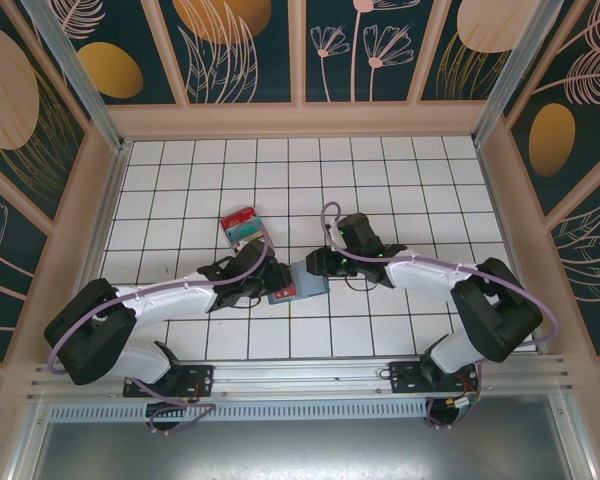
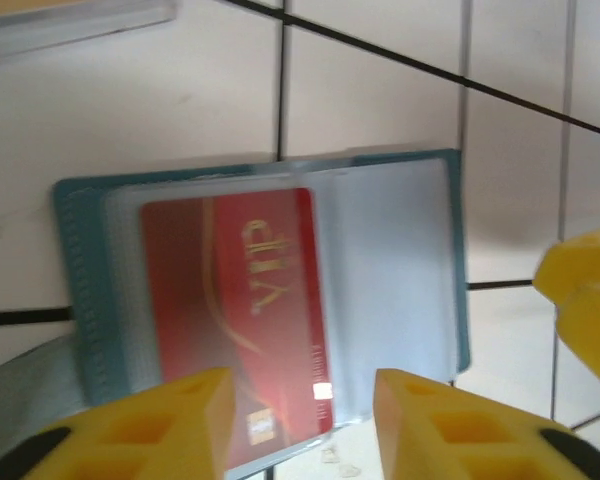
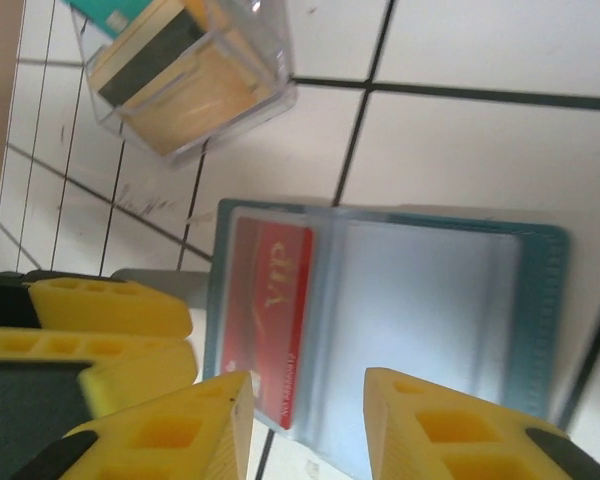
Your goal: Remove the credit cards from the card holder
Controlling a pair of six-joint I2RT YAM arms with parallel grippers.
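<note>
The slate-blue card holder point(image 1: 298, 283) lies open on the white tiles between my two grippers. A red VIP card point(image 2: 230, 300) sits in its left clear pocket point(image 3: 270, 310); the other pocket point(image 3: 420, 300) looks empty. My left gripper point(image 2: 300, 420) hovers at the holder's near edge, jaws apart around the red card's corner, pinching nothing. My right gripper point(image 3: 308, 420) stands open over the opposite edge, straddling the fold. In the top view the left gripper point(image 1: 270, 280) and right gripper point(image 1: 315, 265) meet at the holder. More credit cards, a tan one point(image 3: 180, 100) and a teal one point(image 3: 105, 12), lie in a clear box.
The clear plastic box point(image 1: 243, 228) stands just behind the left gripper, about one tile from the holder. Wooden walls point(image 1: 300, 118) ring the tiled floor. The right gripper's finger point(image 2: 585, 300) shows at the right of the left wrist view.
</note>
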